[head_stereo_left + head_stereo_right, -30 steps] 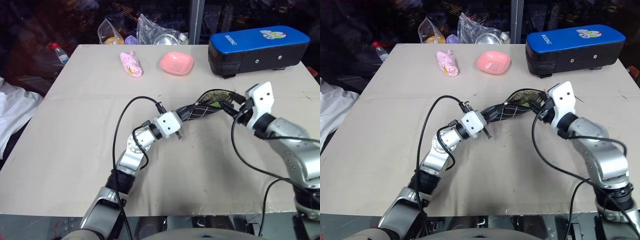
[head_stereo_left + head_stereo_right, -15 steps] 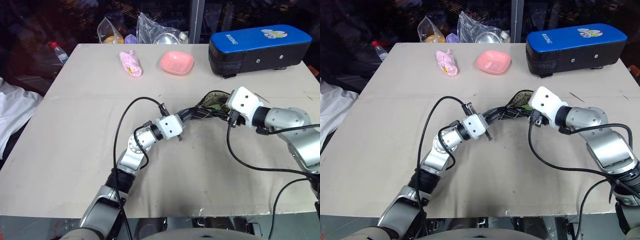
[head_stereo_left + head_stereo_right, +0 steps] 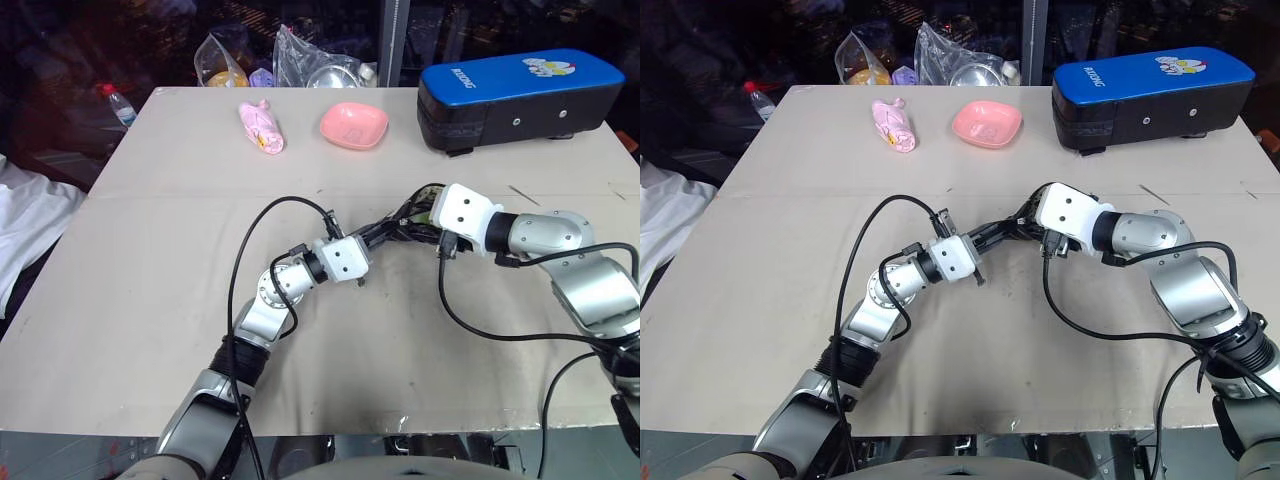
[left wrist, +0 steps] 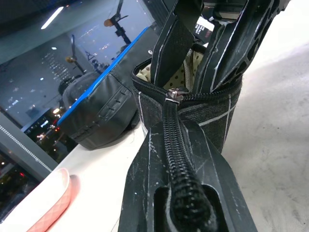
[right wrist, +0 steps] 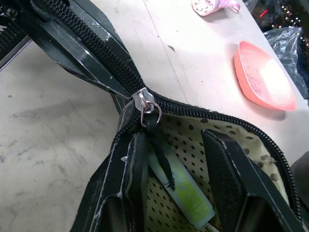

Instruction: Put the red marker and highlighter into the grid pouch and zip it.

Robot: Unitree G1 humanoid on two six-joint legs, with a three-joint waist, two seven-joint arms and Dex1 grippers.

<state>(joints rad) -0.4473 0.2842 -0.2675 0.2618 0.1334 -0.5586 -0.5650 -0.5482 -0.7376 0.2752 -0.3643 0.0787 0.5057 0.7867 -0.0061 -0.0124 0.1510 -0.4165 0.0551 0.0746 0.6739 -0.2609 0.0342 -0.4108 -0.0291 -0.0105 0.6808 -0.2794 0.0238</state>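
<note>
Swinging in from the right and rolling its wrist, the right gripper (image 5: 193, 159) has come left and down to the mouth of the grid pouch (image 4: 212, 108) since the earlier pictures, while the left gripper (image 4: 186, 193) has stayed where it was near the middle of the table (image 3: 150, 300). Its 2 fingers are clamped tight on the closed end of the pouch's zipper, holding the pouch up off the table. The right gripper's 2 fingers stand partly apart; 1 reaches into the dotted lining and the other lies along the rim by the zipper slider (image 5: 146, 102), whose black pull cord (image 5: 161, 162) hangs loose, apparently not pinched. Inside the pouch lies the highlighter (image 5: 186, 191), so that part looks done. I cannot see the red marker, so whether it is already inside, hidden deeper, I cannot tell. Zipping is what remains: the slider sits near the left gripper's end and most of the mouth gapes open, so the cord would need gripping and drawing right.
</note>
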